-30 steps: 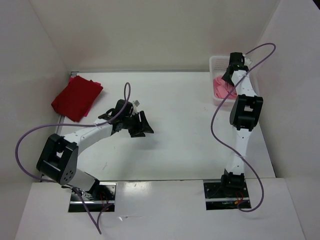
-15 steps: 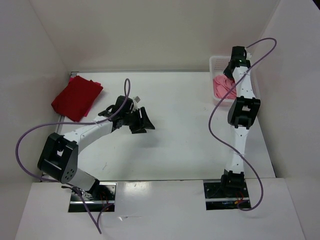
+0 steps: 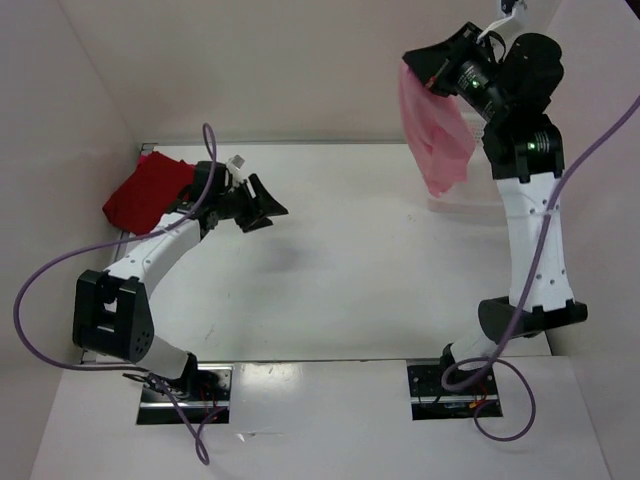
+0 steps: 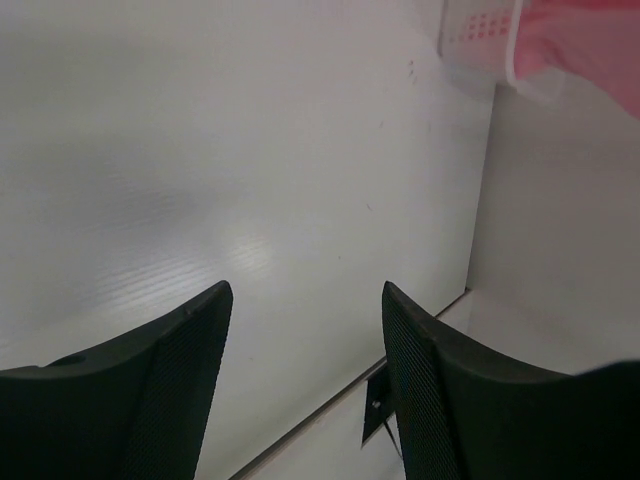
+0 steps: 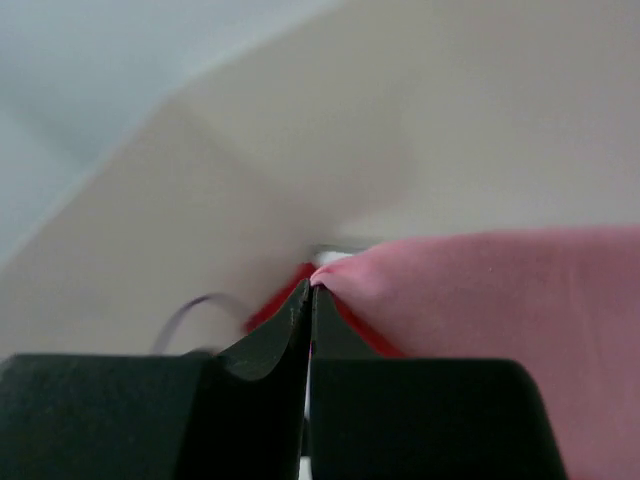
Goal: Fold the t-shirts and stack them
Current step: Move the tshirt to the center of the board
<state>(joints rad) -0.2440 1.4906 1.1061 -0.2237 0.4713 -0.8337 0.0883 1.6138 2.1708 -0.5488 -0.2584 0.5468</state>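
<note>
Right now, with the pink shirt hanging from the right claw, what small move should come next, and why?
Probably swing the pink shirt toward the bare middle of the table and lower it. The right claw is shut on its edge, the cloth hangs over the basket, and the open left claw holds nothing, free to help spread it.

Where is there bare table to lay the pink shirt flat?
The widest bare stretch of the table lies between the left gripper and the right arm, down to the near edge. Crowded: the back-left corner, taken by the folded red shirt, and the back-right corner, where the basket sits below the hanging pink shirt, pinched in the right gripper.
</note>
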